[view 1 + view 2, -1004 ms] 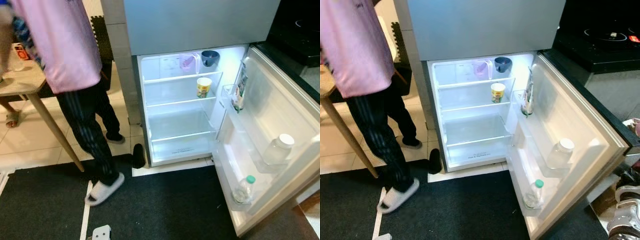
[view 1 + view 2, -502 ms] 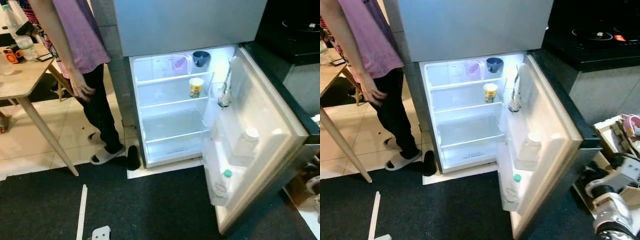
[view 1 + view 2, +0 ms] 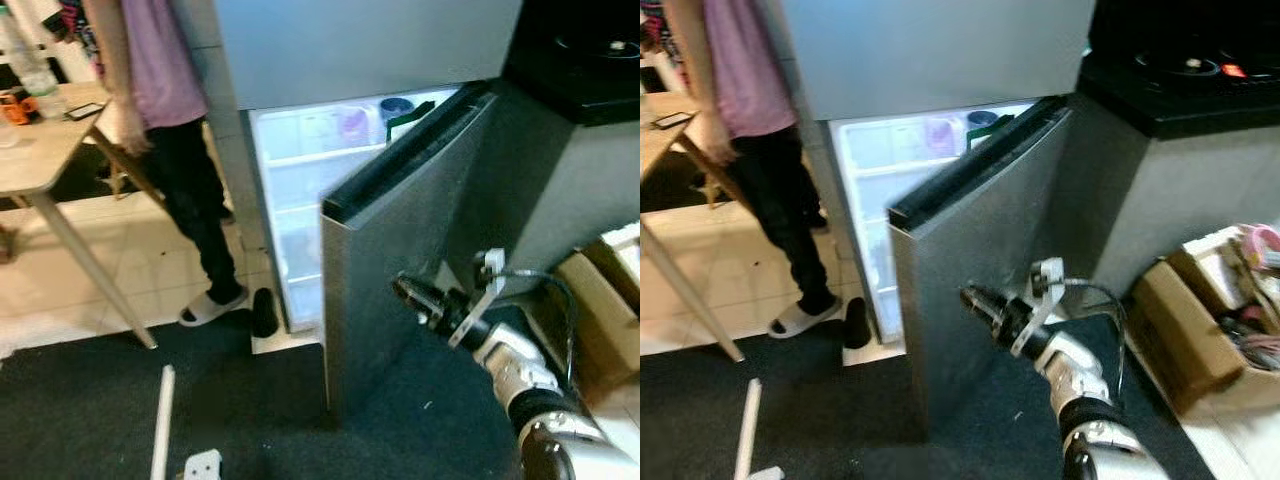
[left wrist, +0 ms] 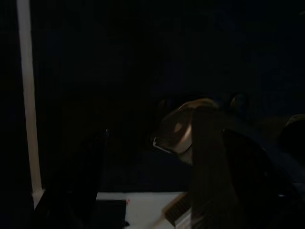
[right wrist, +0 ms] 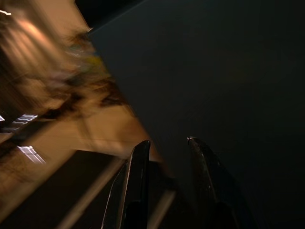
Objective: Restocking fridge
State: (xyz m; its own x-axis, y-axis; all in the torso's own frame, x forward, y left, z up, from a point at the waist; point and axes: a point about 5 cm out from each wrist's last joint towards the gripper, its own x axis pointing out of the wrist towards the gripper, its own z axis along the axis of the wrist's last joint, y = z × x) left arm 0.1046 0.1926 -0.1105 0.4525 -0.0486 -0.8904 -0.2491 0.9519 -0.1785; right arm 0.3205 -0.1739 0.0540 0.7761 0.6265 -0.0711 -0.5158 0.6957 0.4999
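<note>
The fridge [image 3: 360, 50] stands ahead with its grey lower door [image 3: 400, 230] swung about halfway across the lit compartment [image 3: 295, 180]. A pink jug [image 3: 352, 122] and a blue bowl [image 3: 396, 105] still show on the top shelf past the door's edge. My right gripper [image 3: 402, 290] reaches out against the door's outer face, low down. In the right wrist view its two black fingers [image 5: 138, 162] stand apart before the dark door panel, nothing between them. The left wrist view is very dark, with a pale strip [image 4: 26, 95] along one side.
A person [image 3: 160, 90] in a purple shirt and white slippers stands left of the fridge by a wooden table [image 3: 40, 150]. A black counter [image 3: 580, 50] adjoins the fridge on the right, with cardboard boxes [image 3: 1185, 320] below. A white strip [image 3: 162, 420] lies on the dark mat.
The fridge door has swung from wide open to about half shut, hiding its door shelves and bottles. My right arm has come forward against the door. The person has stepped back.
</note>
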